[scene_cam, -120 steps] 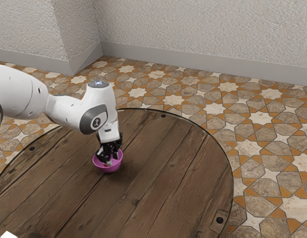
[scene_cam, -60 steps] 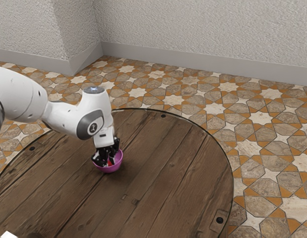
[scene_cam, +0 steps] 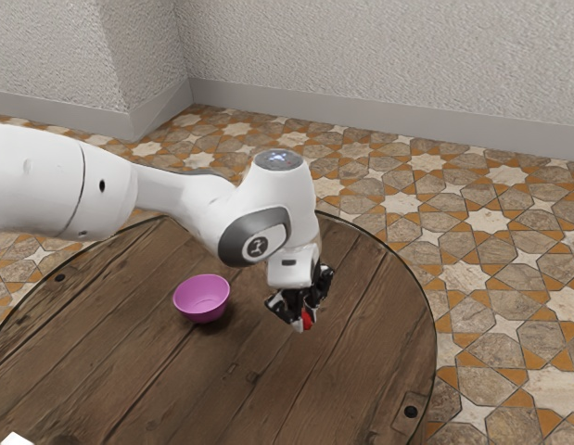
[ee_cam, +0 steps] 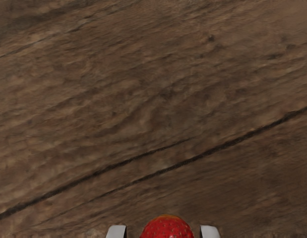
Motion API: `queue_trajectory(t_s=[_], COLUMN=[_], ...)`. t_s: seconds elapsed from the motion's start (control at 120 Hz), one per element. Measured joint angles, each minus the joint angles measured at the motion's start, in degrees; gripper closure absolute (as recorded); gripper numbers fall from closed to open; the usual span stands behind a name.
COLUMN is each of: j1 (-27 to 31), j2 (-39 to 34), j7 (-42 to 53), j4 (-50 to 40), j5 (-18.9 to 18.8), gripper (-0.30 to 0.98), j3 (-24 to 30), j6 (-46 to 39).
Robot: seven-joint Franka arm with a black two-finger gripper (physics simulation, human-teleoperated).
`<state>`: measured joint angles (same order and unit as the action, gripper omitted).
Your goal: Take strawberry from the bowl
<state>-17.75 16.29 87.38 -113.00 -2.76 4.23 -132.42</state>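
- One strawberry (ee_cam: 168, 228) is held between the two jaws, which are closed on it above the desk (scene_cam: 268, 375); it is out of the bowl (scene_cam: 203, 301) and well apart from it.
- The strawberry has a round form, a red and shiny skin, and small seeds set in little pits.
- The jaws are black in the exterior view; in the wrist view their pale, blunt ends are at two sides of the fruit.
- The bowl is pink-purple and smooth, with a round open rim and a more narrow bottom. It stands upright on the desk, to the exterior view's left of the jaws.
- The arm (scene_cam: 194, 204) is white, of smooth rounded parts, with a dark grey ring near its wrist.
- The desk is round, of brown wooden planks with grain, knots and dark cracks; a thin dark band goes around its edge, and dark bolts (scene_cam: 411, 412) sit near this edge.
- The floor (scene_cam: 491, 278) has tiles in star and polygon shapes, beige, cream and orange.
- The wall (scene_cam: 379, 56) is pale grey and rough like plaster, with a flat grey baseboard (scene_cam: 361, 116) below.
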Motion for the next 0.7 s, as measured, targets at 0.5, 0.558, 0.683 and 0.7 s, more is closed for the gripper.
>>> queue_trajectory(t_s=[0.5,0.558,0.683,0.7], j1=[5.3,6.3,8.4,8.5], j2=[-11.3,-17.1,-21.7,-21.9], j7=[-11.1,-15.7,-26.0,-27.3], j4=[0.7,1.3,6.9,7.4], j5=[-0.1,-0.2,-0.8,-0.8], gripper=[0.11,0.09,0.05,0.04], j3=[-0.6,-3.8,-9.8,-10.1], j6=[11.1,16.5,26.1,27.0])
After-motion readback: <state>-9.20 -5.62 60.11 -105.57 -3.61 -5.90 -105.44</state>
